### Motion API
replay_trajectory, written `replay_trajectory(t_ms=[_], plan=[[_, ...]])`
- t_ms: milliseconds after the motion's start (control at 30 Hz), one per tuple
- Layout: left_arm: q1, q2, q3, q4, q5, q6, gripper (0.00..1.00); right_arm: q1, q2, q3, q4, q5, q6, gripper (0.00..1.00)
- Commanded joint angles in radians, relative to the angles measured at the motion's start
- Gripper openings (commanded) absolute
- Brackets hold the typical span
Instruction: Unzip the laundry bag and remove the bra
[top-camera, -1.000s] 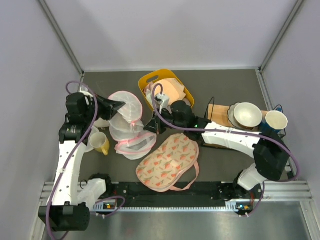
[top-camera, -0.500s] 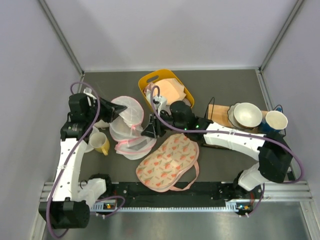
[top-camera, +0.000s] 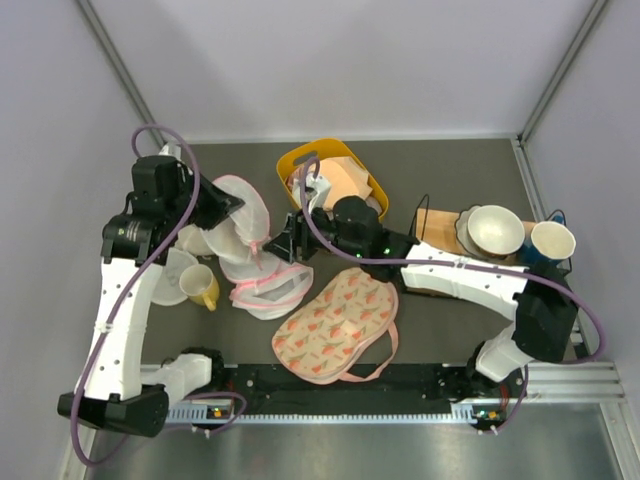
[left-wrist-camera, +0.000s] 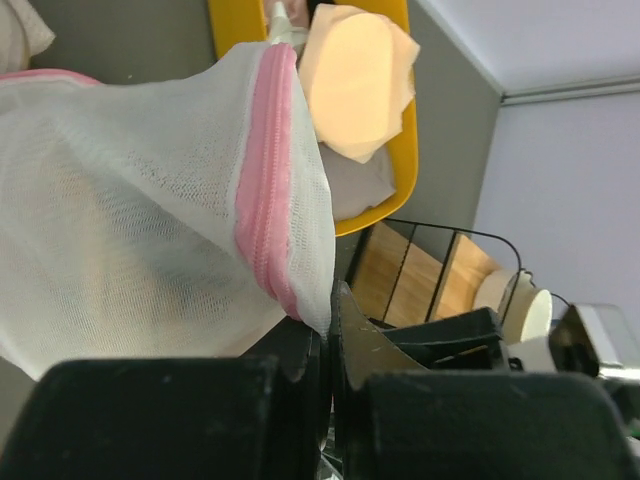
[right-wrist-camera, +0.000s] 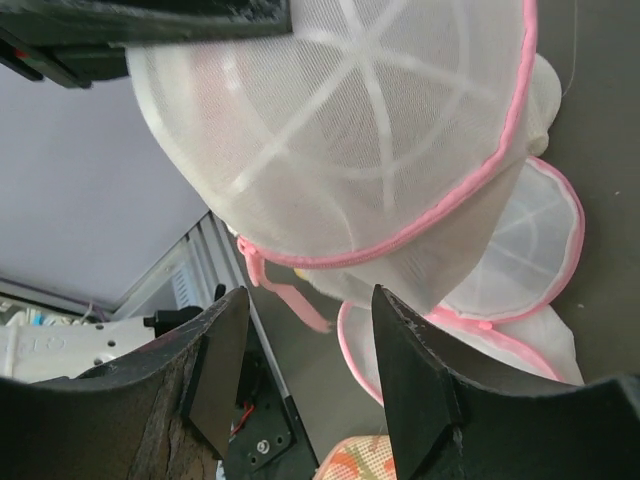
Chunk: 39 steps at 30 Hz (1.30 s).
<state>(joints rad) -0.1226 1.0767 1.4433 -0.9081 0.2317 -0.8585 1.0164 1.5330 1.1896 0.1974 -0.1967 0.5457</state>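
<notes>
Left gripper (left-wrist-camera: 328, 335) clamped on laundry bag (left-wrist-camera: 150, 200) mesh edge; right gripper (right-wrist-camera: 312, 375) jaws apart, holding nothing.

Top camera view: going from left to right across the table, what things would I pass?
yellow mug → laundry bag → yellow basket → white bowl → cup. The printed pouch is left out, since it sits below the basket at about the same place across.

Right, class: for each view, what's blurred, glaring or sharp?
Top view: evenly lit, sharp throughout. Left wrist view: left fingers a dark blur, peach bra glaring. Right wrist view: mesh bag crisp, right fingers soft.
</notes>
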Motion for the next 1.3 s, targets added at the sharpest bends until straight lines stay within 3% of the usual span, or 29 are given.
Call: replay_trajectory(t_ms=[0,967,1267], plan=[[-0.008,0.012,0.003,-0.017,-0.049,0.033,0.0,0.024,0.007,0.083,-0.004,0.082,-0.03,0.53],[-0.017,0.0,-0.018,-0.011,-0.054,0.036,0.0,0.079,0.079,0.145,-0.006,0.006,0.026,0.47],[-0.017,-0.008,-0.027,-0.006,-0.049,0.033,0.0,0.077,0.104,0.159,-0.018,0.008,0.034,0.35]])
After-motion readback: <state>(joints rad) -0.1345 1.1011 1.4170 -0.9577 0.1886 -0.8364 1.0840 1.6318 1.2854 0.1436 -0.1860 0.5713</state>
